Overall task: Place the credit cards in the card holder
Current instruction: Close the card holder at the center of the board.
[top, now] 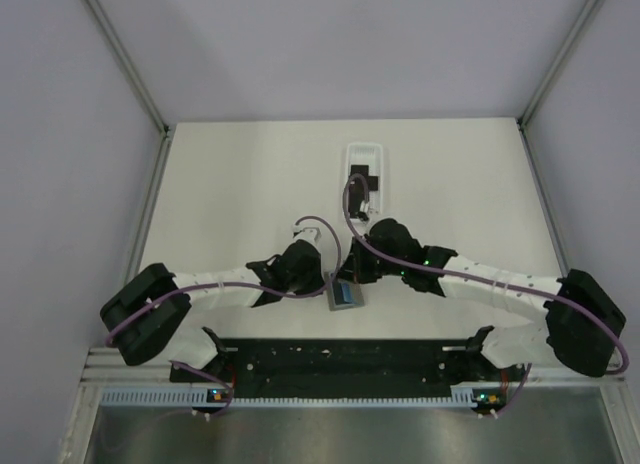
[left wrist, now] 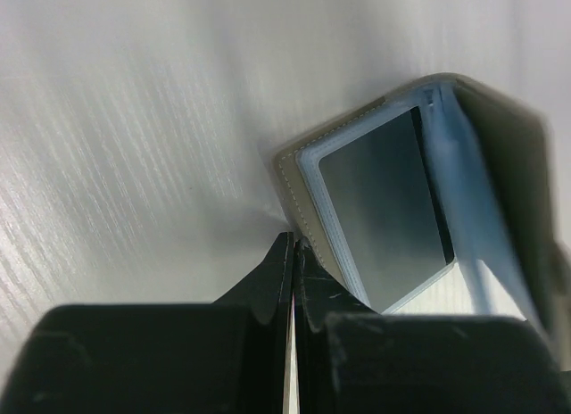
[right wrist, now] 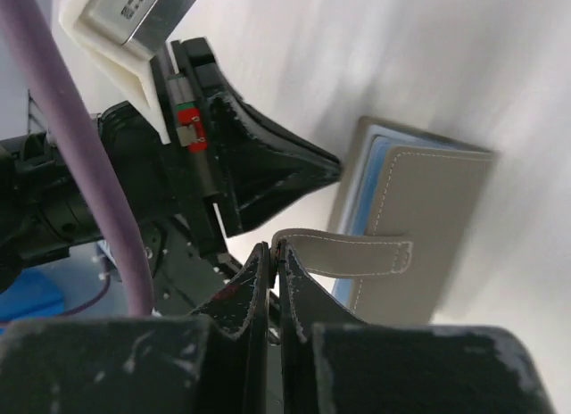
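Note:
The grey card holder [top: 345,295] lies open near the front of the table, between my two grippers. In the left wrist view its pale blue pocket [left wrist: 384,209] shows a dark glossy face; I cannot tell whether that is a card. My left gripper [left wrist: 293,243] is shut, its tips against the holder's grey edge [left wrist: 299,195]. My right gripper [right wrist: 275,247] is shut on the end of the holder's stitched strap [right wrist: 357,253]. Black credit cards [top: 366,179] lie in the white tray [top: 349,156] further back.
In the right wrist view the left gripper's black fingers [right wrist: 268,169] stand close beside the holder [right wrist: 428,218]. Both arms [top: 230,284] [top: 480,282] converge at the table's front middle. Grey walls close off the table's sides and back, and a black rail [top: 340,369] runs along the near edge.

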`<state>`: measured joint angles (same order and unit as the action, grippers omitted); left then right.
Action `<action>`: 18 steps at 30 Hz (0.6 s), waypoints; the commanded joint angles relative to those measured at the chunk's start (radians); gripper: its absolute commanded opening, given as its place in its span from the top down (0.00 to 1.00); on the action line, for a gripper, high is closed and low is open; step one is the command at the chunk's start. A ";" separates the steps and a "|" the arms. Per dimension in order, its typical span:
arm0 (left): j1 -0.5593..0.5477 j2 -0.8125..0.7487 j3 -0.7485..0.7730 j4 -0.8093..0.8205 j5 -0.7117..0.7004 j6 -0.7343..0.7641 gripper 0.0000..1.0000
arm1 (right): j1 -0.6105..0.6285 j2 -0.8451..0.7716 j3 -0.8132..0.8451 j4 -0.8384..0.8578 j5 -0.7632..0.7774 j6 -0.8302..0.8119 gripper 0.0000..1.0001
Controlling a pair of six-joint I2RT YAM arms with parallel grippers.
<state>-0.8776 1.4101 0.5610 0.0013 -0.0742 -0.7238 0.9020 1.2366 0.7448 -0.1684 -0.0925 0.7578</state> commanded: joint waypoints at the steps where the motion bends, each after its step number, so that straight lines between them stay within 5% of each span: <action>1: -0.004 0.023 -0.033 -0.009 0.019 -0.014 1.00 | 0.046 0.104 -0.044 0.344 -0.185 0.058 1.00; 9: -0.004 0.015 -0.090 0.049 0.028 -0.051 1.00 | 0.083 0.260 -0.107 0.619 -0.283 0.123 1.00; 15: -0.004 -0.063 -0.188 0.075 -0.002 -0.118 1.00 | 0.095 0.307 -0.114 0.621 -0.268 0.104 1.00; 18: -0.004 -0.131 -0.234 0.066 -0.022 -0.161 1.00 | 0.097 0.314 -0.114 0.600 -0.251 0.087 0.91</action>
<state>-0.8719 1.3163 0.4049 0.1608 -0.0746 -0.8196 0.9623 1.5204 0.6331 0.3866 -0.3283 0.8635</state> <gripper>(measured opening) 0.011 0.034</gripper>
